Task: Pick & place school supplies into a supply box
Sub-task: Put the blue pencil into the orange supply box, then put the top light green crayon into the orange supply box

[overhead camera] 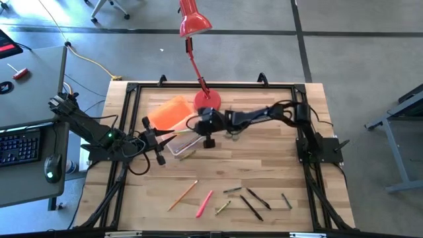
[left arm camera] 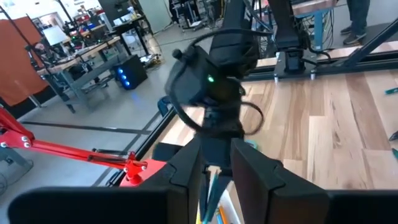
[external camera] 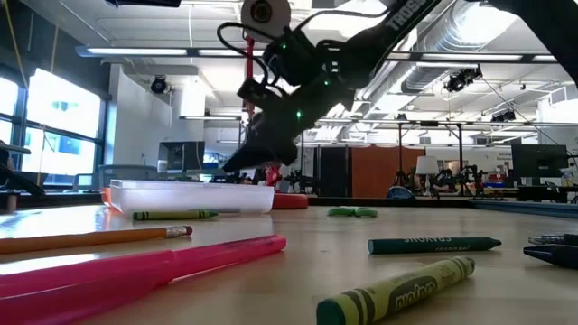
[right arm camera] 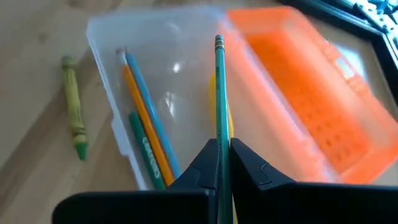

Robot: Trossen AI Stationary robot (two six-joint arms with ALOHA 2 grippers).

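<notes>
The supply box (right arm camera: 174,81) is a clear tray lying open, with its orange dotted lid (right arm camera: 298,87) hinged back beside it; in the high view the box (overhead camera: 185,143) sits left of centre. Several pencils and crayons (right arm camera: 146,130) lie inside. My right gripper (right arm camera: 224,158) hovers over the box, shut on a green pencil (right arm camera: 219,93). My left gripper (left arm camera: 216,162) waits at the box's left end (overhead camera: 158,142), fingers a little apart. It does not touch the box. More supplies (overhead camera: 251,201) lie near the table's front edge. My right gripper pinches the green pencil (right arm camera: 219,146) between its two fingers, which lie along it. The pencil sticks out past the fingertips, its free end (right arm camera: 218,42) over the open tray. It is lifted clear. The arm reaches in from the table's right, slanting down.
A red desk lamp stands with its round base (overhead camera: 207,100) just behind the box. A green crayon (right arm camera: 73,106) lies on the table beside the box. An orange pencil (overhead camera: 183,195) and a pink marker (overhead camera: 203,203) lie near the front, with dark pens (overhead camera: 258,198) to their right.
</notes>
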